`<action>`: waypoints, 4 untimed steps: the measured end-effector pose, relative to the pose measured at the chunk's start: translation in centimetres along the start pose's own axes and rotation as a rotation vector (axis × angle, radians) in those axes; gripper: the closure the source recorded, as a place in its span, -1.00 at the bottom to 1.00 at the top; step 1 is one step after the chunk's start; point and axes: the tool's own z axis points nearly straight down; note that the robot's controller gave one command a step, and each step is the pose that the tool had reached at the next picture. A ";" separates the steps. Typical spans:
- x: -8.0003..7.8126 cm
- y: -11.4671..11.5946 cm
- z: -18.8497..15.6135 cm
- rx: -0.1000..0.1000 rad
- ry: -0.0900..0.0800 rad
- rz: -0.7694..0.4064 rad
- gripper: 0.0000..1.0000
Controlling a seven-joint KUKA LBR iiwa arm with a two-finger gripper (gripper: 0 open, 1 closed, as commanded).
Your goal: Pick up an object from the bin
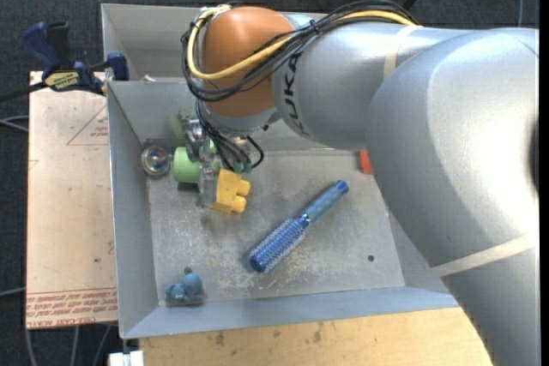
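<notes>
The grey bin (129,193) has most of its free floor toward the front and right. There only a blue hairbrush (296,229) lies slantwise across the middle, and a small blue thing (184,291) sits in the front left corner, close to both walls. The crowded part is the back left, near the left wall, and that is where I am.

My gripper (208,176) is down at the floor between a green roundish piece (184,166) on its left and a yellow block (230,195) on its right. It is just beside both and possibly touching them. I cannot tell whether it is spread or closed, nor whether it has hold of either one, because my own wrist and cables hang over the spot.

A shiny ball (156,160) lies just left of the green piece, close to the wall. My orange cover (244,56) and my arm (412,116) hide the back and right of the bin. A small orange-red bit (364,161) peeks out at the arm's edge, too cut off to name.
</notes>
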 end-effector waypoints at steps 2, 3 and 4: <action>2.8 -3.5 3.3 0.000 0.001 -0.228 -1.00; -0.1 -9.5 3.3 0.004 0.002 -0.260 -1.00; 0.0 -9.0 3.2 0.001 0.003 -0.265 1.00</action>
